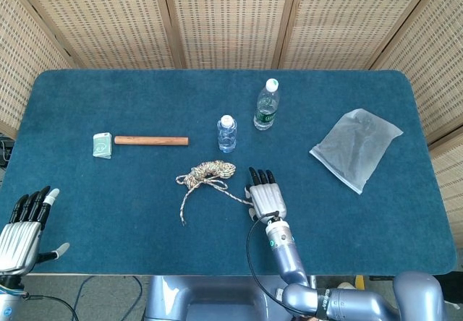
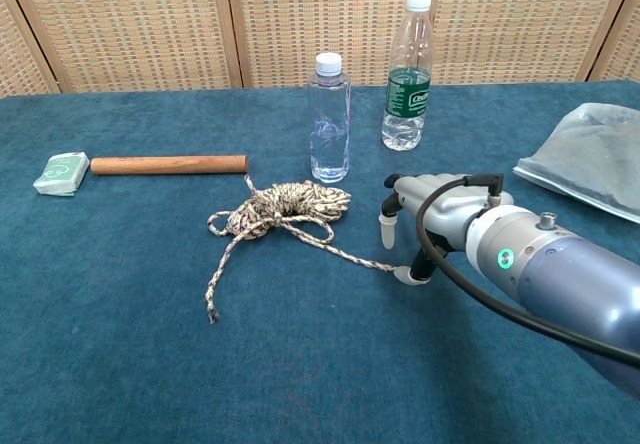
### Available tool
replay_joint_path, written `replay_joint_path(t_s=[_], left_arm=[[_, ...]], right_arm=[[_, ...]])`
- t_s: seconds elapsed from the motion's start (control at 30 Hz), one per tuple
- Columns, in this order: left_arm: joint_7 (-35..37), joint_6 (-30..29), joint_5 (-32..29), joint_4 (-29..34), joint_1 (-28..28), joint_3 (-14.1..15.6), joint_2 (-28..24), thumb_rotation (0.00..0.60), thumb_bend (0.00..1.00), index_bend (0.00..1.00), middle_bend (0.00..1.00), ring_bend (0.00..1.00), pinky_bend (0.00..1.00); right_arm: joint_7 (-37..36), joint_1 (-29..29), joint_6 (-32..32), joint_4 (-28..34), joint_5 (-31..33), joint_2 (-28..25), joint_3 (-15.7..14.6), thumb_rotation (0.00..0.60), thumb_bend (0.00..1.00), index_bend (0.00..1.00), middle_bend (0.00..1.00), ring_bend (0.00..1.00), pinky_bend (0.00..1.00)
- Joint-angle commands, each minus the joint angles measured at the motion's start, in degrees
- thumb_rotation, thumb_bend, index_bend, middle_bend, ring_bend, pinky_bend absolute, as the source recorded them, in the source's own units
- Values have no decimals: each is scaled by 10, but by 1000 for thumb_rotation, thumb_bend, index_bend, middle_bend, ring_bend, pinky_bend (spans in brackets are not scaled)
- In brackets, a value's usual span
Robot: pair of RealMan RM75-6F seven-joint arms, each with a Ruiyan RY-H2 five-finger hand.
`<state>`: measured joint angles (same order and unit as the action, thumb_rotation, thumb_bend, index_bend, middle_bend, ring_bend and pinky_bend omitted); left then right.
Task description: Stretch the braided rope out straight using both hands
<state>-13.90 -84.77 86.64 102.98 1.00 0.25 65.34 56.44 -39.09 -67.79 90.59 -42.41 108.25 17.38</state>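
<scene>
The braided rope (image 1: 207, 173) (image 2: 283, 208) lies in a loose coil at the table's middle. One tail trails toward the front left, and the other runs right to my right hand (image 1: 265, 195) (image 2: 447, 214). That hand rests palm down just right of the coil with its fingers stretched forward. Its thumb tip (image 2: 406, 275) touches the rope's end, and nothing is pinched. My left hand (image 1: 25, 225) hovers at the table's front left corner, far from the rope, with its fingers spread and empty. It does not appear in the chest view.
Behind the coil stand a clear bottle (image 1: 226, 134) (image 2: 329, 119) and a green-labelled bottle (image 1: 266, 105) (image 2: 407, 74). A wooden stick (image 1: 150, 141) (image 2: 168, 164) and a small green packet (image 1: 103, 145) (image 2: 61, 173) lie at the left. A plastic bag (image 1: 357, 147) (image 2: 590, 159) is at the right.
</scene>
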Motion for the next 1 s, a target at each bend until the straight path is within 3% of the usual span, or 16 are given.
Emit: replay_joint_path(t_s=[0.03, 0.73, 1.0], left_arm=[[-1, 0, 0, 0, 0, 0, 1, 600, 83, 0, 0, 0, 0], [-9, -1, -14, -2, 3, -3, 7, 600, 82, 0, 0, 0, 0], [-11, 0, -16, -3, 5, -2, 9, 600, 83, 0, 0, 0, 0]], right_arm=[[-3, -7, 1, -14, 9, 6, -2, 600, 305, 435, 0, 0, 0], [-30, -37, 9, -77, 34, 29, -19, 600, 341, 490, 0, 0, 0], [-47, -41, 11, -89, 32, 33, -20, 600, 403, 580, 0, 0, 0]])
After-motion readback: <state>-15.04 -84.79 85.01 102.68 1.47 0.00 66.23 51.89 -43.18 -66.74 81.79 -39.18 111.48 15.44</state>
